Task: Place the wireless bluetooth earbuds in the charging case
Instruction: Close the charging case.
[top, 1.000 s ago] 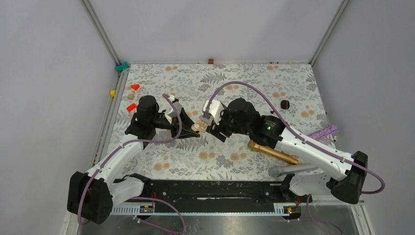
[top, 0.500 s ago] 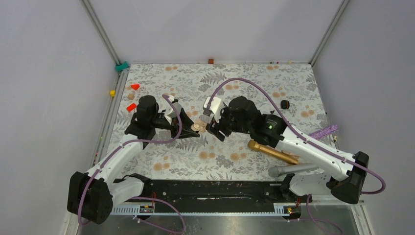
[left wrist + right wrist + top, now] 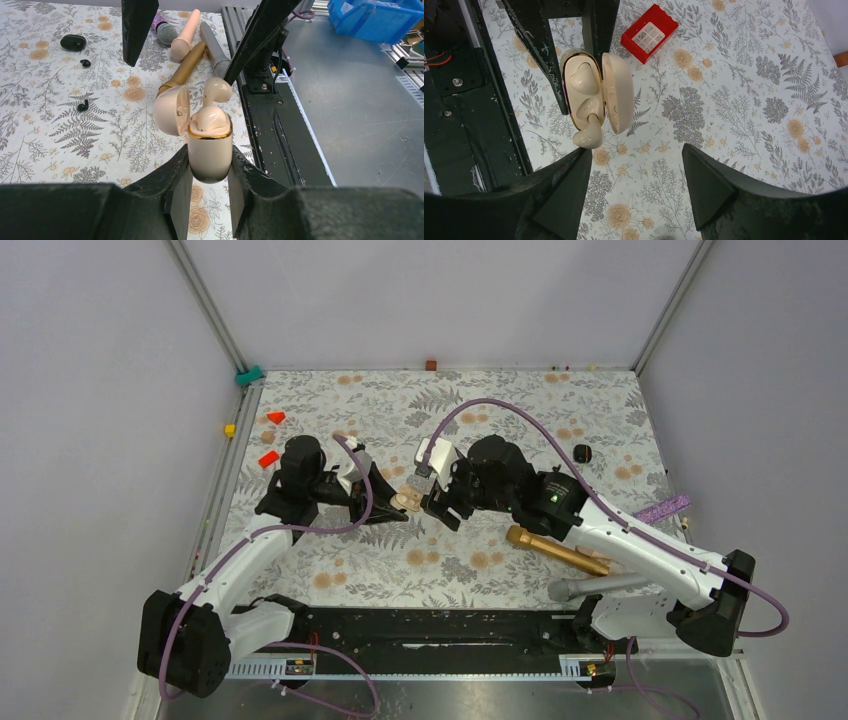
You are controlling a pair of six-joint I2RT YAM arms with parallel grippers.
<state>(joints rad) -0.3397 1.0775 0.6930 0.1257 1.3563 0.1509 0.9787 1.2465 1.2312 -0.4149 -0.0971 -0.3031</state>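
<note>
My left gripper (image 3: pixel 210 159) is shut on the cream, gold-rimmed charging case (image 3: pixel 210 150) and holds it upright with its lid (image 3: pixel 172 110) open. One pale earbud (image 3: pixel 210 120) sits in the case. A second pale earbud (image 3: pixel 216 90) sticks up out of the other slot, partly in. My right gripper (image 3: pixel 635 152) is open right above the case, and one fingertip (image 3: pixel 574 162) touches this earbud (image 3: pixel 589 136). From the top view the two grippers meet at the case (image 3: pixel 405 500). Two tiny black earbuds (image 3: pixel 85 63) (image 3: pixel 82 105) lie on the mat.
A red box (image 3: pixel 649 32) lies beyond the case. A gold microphone (image 3: pixel 558 551) and a grey one (image 3: pixel 600 586) lie under the right arm. A black oval case (image 3: pixel 73 42) and orange-red bits (image 3: pixel 276 417) lie on the floral mat.
The right gripper has shifted slightly at the case. The left gripper still holds the case in the same place.
</note>
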